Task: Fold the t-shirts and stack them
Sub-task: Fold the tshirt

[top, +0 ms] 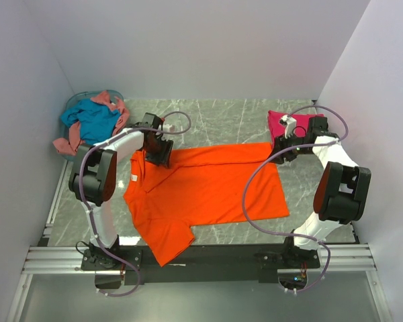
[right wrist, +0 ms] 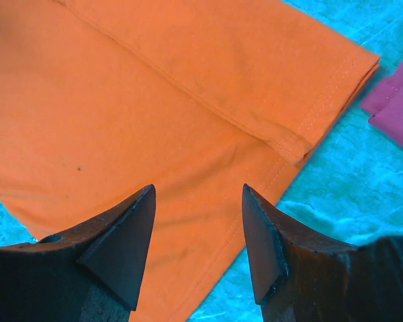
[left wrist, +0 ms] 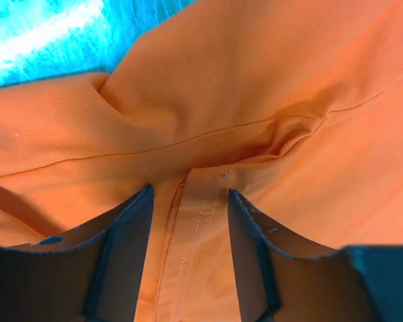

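The bright orange short-sleeved cloth t-shirt (top: 208, 191) is lying across the grey marbled counter (top: 218, 114), far edge folded over, with left pincer (left wrist: 190, 225) and right pincer (right wrist: 198, 231) both hanging open above it, gripping nothing.

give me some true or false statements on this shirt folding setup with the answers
1. The orange t-shirt lies spread out on the table. True.
2. The magenta t-shirt sits in the basket. False: it lies on the table at the far right, and the basket holds the teal t-shirt and the salmon t-shirt.
3. The left gripper and the right gripper are both open. True.
4. The right gripper is over the teal t-shirt. False: it is over a hemmed corner of the orange t-shirt, with the magenta one just beside it.
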Controlling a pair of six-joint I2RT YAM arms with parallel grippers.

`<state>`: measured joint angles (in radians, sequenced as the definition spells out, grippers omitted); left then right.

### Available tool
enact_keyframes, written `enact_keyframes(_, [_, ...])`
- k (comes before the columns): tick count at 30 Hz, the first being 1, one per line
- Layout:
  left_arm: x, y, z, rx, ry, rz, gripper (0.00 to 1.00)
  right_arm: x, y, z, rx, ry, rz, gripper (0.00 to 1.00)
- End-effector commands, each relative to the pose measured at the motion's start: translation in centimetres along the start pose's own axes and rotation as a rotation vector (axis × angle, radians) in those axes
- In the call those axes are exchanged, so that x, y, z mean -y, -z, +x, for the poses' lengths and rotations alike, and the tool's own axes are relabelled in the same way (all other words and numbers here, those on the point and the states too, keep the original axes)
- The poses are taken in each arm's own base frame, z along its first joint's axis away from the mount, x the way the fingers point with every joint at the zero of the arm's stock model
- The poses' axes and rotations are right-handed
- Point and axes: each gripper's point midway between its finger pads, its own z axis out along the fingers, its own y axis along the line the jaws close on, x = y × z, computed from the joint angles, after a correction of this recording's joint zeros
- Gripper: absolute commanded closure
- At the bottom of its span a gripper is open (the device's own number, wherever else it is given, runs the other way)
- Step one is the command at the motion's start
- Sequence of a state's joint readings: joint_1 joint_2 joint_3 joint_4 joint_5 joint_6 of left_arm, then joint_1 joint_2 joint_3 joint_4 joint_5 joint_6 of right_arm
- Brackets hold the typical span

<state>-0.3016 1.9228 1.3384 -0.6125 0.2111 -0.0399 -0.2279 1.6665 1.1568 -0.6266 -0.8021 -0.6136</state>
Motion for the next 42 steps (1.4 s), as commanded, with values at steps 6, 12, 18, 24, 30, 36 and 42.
enact_keyframes(6, [2.0,1.4,0.3,0.003,-0.031,0.105,0.63,-0.3,0.5,-1.1,0.046,0.020,0.003,0.38])
enact_keyframes(12, [3.3,2.4,0.3,0.040,-0.018,0.165,0.89,-0.4,0.7,-1.3,0.051,0.023,0.000,0.38])
enact_keyframes(18, [4.9,4.3,-0.5,0.097,-0.015,0.224,0.99,-0.5,0.7,-1.2,0.051,0.026,0.000,0.38])
enact_keyframes(24, [6.9,5.7,-0.5,0.116,-0.030,0.299,0.98,-0.6,0.8,-1.3,0.053,0.026,0.000,0.38])
enact_keyframes(30, [9.1,3.6,3.2,-0.010,-0.039,0.364,0.86,-0.7,0.9,-1.4,0.055,0.029,0.002,0.38])
enact_keyframes(36, [11.3,2.3,5.7,-0.092,-0.099,0.322,0.65,-0.6,1.0,-1.5,0.055,0.029,0.005,0.37])
enact_keyframes(42, [10.6,7.6,0.5,0.166,-0.107,0.186,0.43,-0.6,1.0,-1.4,0.054,0.027,0.006,0.37])
